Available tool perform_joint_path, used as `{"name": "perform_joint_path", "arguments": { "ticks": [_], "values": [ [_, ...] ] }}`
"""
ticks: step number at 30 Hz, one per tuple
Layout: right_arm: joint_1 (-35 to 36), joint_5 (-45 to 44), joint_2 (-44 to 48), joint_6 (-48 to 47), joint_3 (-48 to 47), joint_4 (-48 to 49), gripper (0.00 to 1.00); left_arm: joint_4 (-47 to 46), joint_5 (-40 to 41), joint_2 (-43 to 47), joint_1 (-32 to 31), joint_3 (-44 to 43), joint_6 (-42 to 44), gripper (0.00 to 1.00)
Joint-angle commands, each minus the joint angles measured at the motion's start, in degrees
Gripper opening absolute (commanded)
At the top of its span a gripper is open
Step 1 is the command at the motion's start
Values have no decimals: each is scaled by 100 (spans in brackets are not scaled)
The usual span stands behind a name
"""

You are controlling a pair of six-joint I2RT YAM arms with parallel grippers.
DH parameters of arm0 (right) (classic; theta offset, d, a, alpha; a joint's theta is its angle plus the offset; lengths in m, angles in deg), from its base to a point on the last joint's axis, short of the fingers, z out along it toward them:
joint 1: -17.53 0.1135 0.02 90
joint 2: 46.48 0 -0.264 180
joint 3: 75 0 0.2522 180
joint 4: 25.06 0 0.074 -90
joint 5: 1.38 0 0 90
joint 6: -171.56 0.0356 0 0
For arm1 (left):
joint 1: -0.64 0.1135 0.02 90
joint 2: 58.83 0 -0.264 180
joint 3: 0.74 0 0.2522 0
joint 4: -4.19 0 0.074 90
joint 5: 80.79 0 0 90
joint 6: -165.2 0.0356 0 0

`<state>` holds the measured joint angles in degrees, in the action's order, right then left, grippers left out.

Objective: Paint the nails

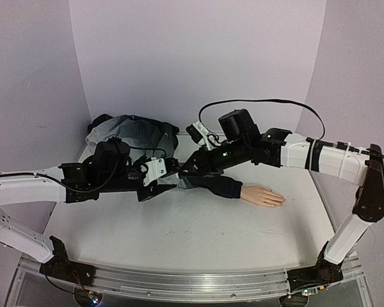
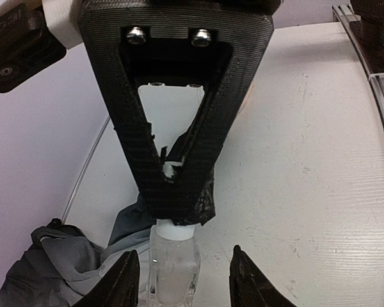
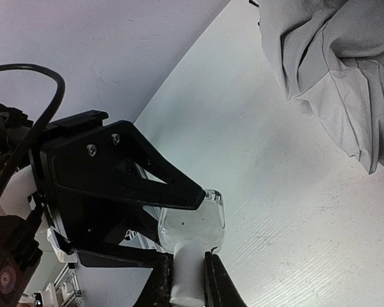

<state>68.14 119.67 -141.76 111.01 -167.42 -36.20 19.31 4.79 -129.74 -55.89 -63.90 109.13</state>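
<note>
The right end effector [image 3: 185,259] is pressed together on the white cap [image 3: 187,272] of a small clear bottle [image 2: 173,272], pinching it between both fingers. The glass body sticks out past the fingertips, with whitish contents inside.

The left end effector [image 2: 184,254] faces it from the other side. Its 2 fingers [image 2: 125,281] stand spread, 1 on each side of the glass body, with a narrow gap on either side in the left wrist view. In the right wrist view the same end effector overlaps the bottle, and contact cannot be judged there.

Both meet above the table [image 1: 198,236] near its back left part, just beside a crumpled grey jacket [image 1: 131,134].

The jacket's dark sleeve [image 1: 217,185] runs out to the right across the table, and a pale mannequin hand [image 1: 261,195] sticks out of its cuff, lying flat with fingers pointing right. The nails [image 1: 280,200] are at those fingertips, well apart from both end effectors and too small to make out.
</note>
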Motion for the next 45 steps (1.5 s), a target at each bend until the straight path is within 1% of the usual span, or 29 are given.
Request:
{"name": "perform_joint_path", "arguments": {
  "ticks": [1,5,8,10,12,14,17,19,22,26,27,28,29,30,33,34,35,37,39,41,43,44,45],
  "values": [
    [63,-15,-34,-44,-318,-35,0,-321,191,108,-62,-32,140,46],
    [80,-20,-26,-54,-356,-60,0,-312,284,78,-76,-66,147,37],
    [106,-22,-8,-54,-385,-59,0,-312,355,58,-89,-76,157,32],
    [122,-20,1,-59,-402,-62,0,-305,389,32,-105,-81,162,33],
    [125,-28,10,-54,-402,-63,0,-304,388,19,-111,-90,166,37],
    [133,-20,10,-58,-417,-59,0,-304,519,-1,-121,-95,166,39],
    [151,-35,9,-62,-417,-77,0,-295,566,6,-130,-98,175,36],
    [160,-37,18,-62,-413,-72,0,-288,572,-5,-130,-108,190,29],
    [168,-20,36,-62,-434,-68,0,-270,629,-35,-151,-117,211,24],
    [177,-40,83,-54,-492,-68,0,-260,690,-28,-174,-113,237,14],
    [175,-122,121,-58,-489,-70,4,-260,704,-22,-174,-113,230,12],
    [173,-228,158,-64,-478,-68,12,-260,706,-17,-174,-117,209,8],
    [172,-403,200,-63,-472,-68,22,-260,694,3,-174,-126,165,3],
    [177,-597,245,-47,-456,-69,38,-267,671,26,-174,-127,93,0],
    [169,-1292,394,183,-333,31,85,-277,663,85,-174,-166,-237,0],
    [166,-1474,462,295,-238,159,96,-277,712,86,-174,-200,-343,0],
    [168,-1640,550,405,-128,326,98,-277,785,77,-174,-227,-449,0],
    [168,-2148,756,731,85,575,98,-278,1040,56,-174,-298,-689,0],
    [161,-2617,919,1066,288,810,98,-299,1459,39,-174,-378,-942,0],
    [160,-2705,984,1114,456,1181,98,-327,1959,5,-174,-459,-1195,0],
    [165,-2547,923,1246,557,1624,98,-337,2422,-22,-174,-508,-1401,0],
    [168,-2441,840,1338,576,1836,98,-338,2489,-17,-174,-519,-1467,0],
    [166,-2310,721,1399,546,1989,96,-337,2538,-1,-174,-525,-1535,0]
  ]
}}
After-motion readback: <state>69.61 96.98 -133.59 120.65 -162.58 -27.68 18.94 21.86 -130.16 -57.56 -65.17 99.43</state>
